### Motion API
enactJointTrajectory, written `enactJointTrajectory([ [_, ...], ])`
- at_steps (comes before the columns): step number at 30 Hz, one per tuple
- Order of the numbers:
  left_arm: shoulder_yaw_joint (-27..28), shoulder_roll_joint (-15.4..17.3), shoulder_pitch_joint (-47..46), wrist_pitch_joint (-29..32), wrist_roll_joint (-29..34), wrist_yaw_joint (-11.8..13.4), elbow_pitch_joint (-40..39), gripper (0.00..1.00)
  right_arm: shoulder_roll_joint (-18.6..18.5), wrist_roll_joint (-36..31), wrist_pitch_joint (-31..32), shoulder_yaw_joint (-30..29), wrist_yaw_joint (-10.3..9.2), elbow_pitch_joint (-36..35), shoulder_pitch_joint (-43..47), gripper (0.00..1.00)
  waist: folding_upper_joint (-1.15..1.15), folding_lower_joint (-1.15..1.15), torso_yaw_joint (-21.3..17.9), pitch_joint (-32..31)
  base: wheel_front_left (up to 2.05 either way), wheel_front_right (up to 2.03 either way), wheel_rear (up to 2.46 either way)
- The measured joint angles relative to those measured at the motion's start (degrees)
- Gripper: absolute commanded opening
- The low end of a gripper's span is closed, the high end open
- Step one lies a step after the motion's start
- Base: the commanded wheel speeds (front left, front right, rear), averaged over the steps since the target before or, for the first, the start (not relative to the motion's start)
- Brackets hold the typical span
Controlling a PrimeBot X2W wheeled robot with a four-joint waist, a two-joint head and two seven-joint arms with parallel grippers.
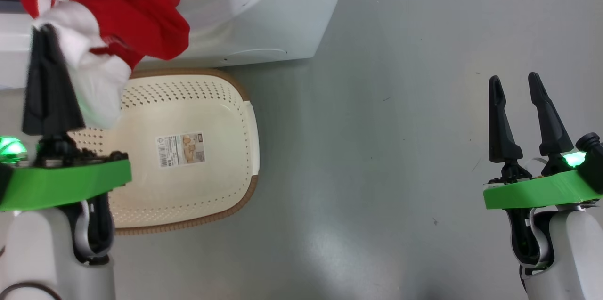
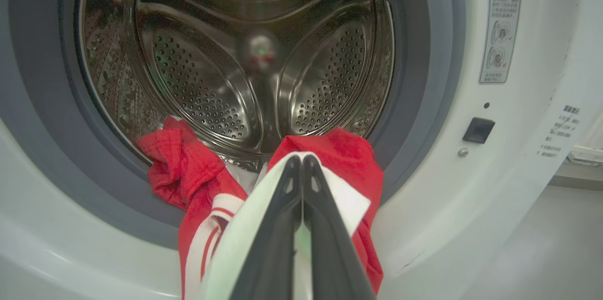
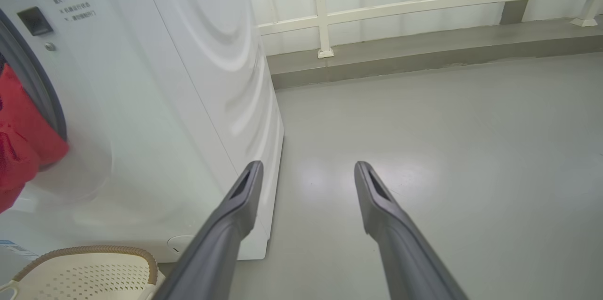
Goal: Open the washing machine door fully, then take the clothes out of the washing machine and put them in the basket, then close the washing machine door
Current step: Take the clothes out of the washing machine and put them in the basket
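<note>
My left gripper [image 1: 42, 31] is shut on the clothes [image 1: 118, 12], a bundle of red cloth with white trim and a white piece. The bundle hangs from the mouth of the washing machine [image 1: 264, 8], above the far end of the cream basket [image 1: 198, 187] on the floor. In the left wrist view the shut left gripper [image 2: 301, 161] pinches white cloth; the red clothes [image 2: 188, 173] drape over the grey rubber ring [image 2: 424, 102] before the steel drum [image 2: 264, 78]. My right gripper [image 1: 516, 85] stands open over bare floor, holding nothing. The washing machine door is out of view.
The basket holds only a paper label [image 1: 181, 149]. Grey floor [image 1: 400, 149] stretches to the right of the machine. In the right wrist view a white railing [image 3: 424, 5] and a low kerb [image 3: 424, 60] run behind the machine's side [image 3: 212, 78]; the basket rim [image 3: 89, 250] shows at lower left.
</note>
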Motion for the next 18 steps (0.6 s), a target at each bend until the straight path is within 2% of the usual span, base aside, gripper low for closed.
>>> enactJointTrajectory([
  [11, -1.3, 0.0, -0.4, 0.0, 3.7, -0.1, 16.3, 0.0, 0.0, 0.8, 0.0, 0.4, 0.0, -0.4, -0.9, 1.0, 0.0, 0.0, -0.6, 3.1, 0.0, 0.0, 0.0],
  [18, -1.9, 0.0, -4.7, 0.0, 5.4, -0.6, 25.4, 0.0, 0.0, 1.0, 0.0, 0.4, 0.0, -0.8, -1.7, 1.0, 0.0, 0.0, -0.9, 5.2, 0.0, 0.0, 0.0],
])
